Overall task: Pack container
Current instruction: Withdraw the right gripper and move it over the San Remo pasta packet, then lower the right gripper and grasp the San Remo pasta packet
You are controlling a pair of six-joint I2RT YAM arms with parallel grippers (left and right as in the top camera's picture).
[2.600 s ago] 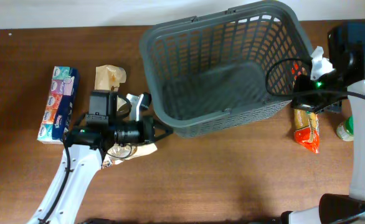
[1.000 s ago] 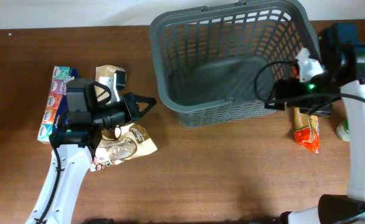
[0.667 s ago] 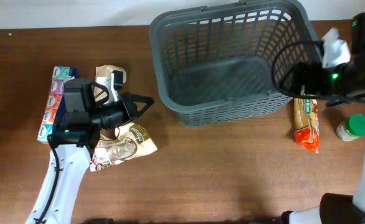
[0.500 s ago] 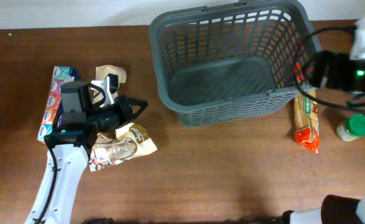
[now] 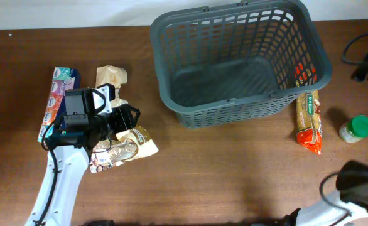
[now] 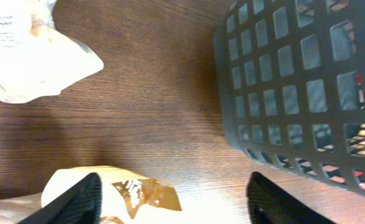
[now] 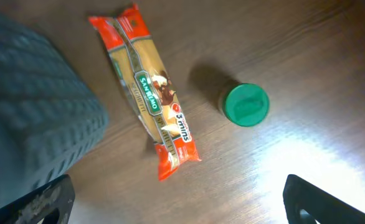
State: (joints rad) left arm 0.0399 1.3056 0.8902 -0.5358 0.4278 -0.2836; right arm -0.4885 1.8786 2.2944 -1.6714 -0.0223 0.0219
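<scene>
The container, a large dark grey slotted basket, stands at the back middle with nothing inside; its wall shows in the left wrist view and in the right wrist view. My left gripper hovers left of it, open over a brown and white snack bag, nothing between its fingers. Wide open and holding nothing, my right gripper sits high above a red pasta packet and a green-lidded jar.
A tissue pack and a beige bag lie at the far left. The pasta packet lies just right of the basket, the jar beside it. Most of the right arm is outside the overhead view.
My left gripper has opened and drawn back leftward over the snack bag. The right arm has swung off to the right, out of the overhead view. The basket has stayed put over the last second.
</scene>
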